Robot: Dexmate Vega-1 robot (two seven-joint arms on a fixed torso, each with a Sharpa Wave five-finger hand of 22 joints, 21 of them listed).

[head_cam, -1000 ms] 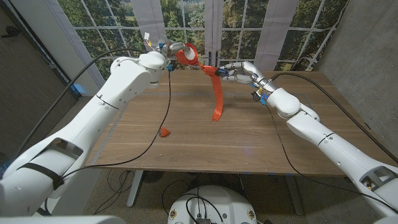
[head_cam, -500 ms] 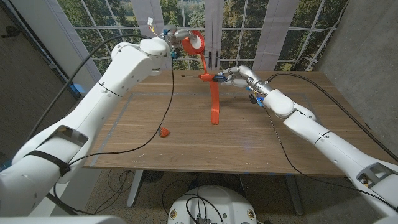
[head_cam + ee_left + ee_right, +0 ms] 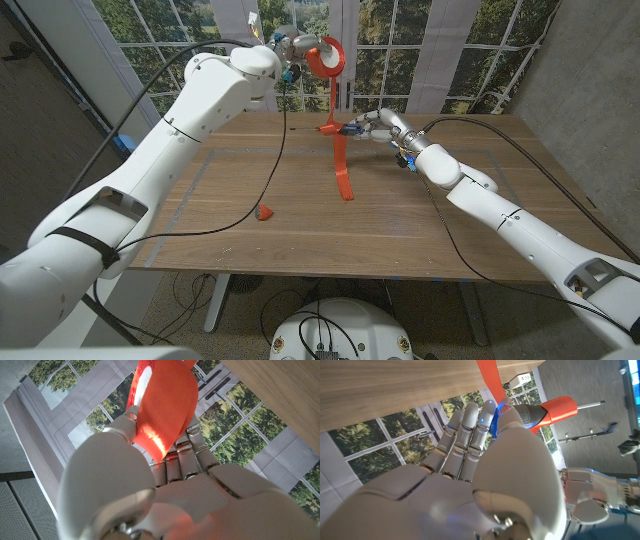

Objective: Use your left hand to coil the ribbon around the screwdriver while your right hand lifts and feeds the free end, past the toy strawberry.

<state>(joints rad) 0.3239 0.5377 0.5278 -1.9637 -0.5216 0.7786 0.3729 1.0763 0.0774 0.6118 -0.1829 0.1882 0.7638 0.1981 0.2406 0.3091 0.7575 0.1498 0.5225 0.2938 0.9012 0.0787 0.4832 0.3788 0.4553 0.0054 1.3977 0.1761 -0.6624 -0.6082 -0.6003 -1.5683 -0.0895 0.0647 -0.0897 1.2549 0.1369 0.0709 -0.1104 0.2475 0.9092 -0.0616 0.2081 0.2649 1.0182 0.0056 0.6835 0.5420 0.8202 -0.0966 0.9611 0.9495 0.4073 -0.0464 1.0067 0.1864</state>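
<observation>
1. The left hand is raised high above the table's far edge, gripping a coiled loop of the orange ribbon.
2. The right hand grips the screwdriver above the table; its long axis lies roughly level, tip pointing toward the robot's left.
3. From the screwdriver the ribbon hangs down, its end touching the table.
4. The toy strawberry rests near the table's front left.

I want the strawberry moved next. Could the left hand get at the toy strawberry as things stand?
Probably not yet: the left hand is raised high, holding the coiled ribbon. The toy strawberry lies alone on the table, nothing blocking it.
</observation>
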